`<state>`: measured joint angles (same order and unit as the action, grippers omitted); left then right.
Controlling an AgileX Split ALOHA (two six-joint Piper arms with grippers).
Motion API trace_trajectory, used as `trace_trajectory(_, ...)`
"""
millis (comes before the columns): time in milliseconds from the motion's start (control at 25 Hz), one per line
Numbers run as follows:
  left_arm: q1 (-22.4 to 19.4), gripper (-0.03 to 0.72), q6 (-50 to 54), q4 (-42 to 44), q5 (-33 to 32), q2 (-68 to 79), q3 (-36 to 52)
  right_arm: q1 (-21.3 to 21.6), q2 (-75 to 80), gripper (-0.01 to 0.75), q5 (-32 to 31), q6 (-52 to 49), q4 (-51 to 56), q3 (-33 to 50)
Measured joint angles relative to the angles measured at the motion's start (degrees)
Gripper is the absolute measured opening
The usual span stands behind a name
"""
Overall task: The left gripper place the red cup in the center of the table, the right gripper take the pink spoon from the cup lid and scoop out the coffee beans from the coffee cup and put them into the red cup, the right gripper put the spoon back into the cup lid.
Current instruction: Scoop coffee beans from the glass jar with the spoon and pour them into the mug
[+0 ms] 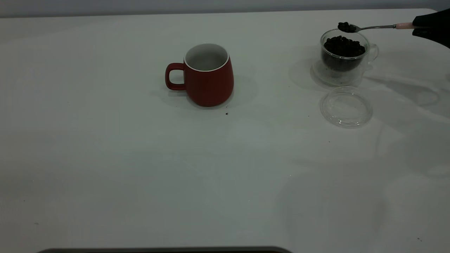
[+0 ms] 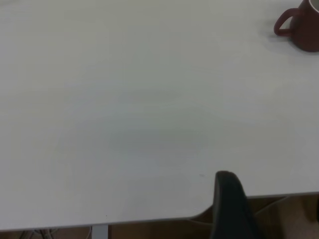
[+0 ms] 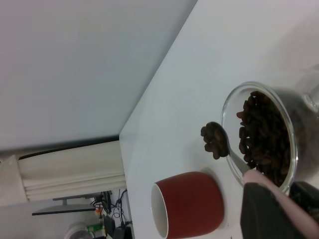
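pink spoon (image 1: 378,27) level, bowl toward red cup (image 1: 207,75)

The red cup (image 1: 209,74) stands mid-table (image 1: 105,158), well left of the coffee cup (image 1: 346,56) holding coffee beans (image 1: 344,45). The cup lid (image 1: 346,106) lies just before it; the pink spoon (image 1: 372,27) hangs above it.

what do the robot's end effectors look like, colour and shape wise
The right end effector is matte black with a tapered, wedge-like body and smooth rounded finger pads, seen dark and plain in the right wrist view. The left end effector shows only one finger: black, smooth and rounded at the tip. No markings, labels or cables are visible on either.
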<state>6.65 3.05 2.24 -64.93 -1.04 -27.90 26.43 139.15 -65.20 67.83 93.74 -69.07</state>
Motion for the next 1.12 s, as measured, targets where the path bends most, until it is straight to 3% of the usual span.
trace_trajectory(520, 0.0, 0.462, 0.0, 0.0, 0.0, 0.0, 0.0, -0.5, 0.0, 0.107, 0.0, 0.7, 0.2, 0.0)
trace_trajectory(1120, 0.0, 0.462, 0.0, 0.0, 0.0, 0.0, 0.0, -8.3, -1.8, 0.107, 0.0, 0.1, 1.7, 0.0)
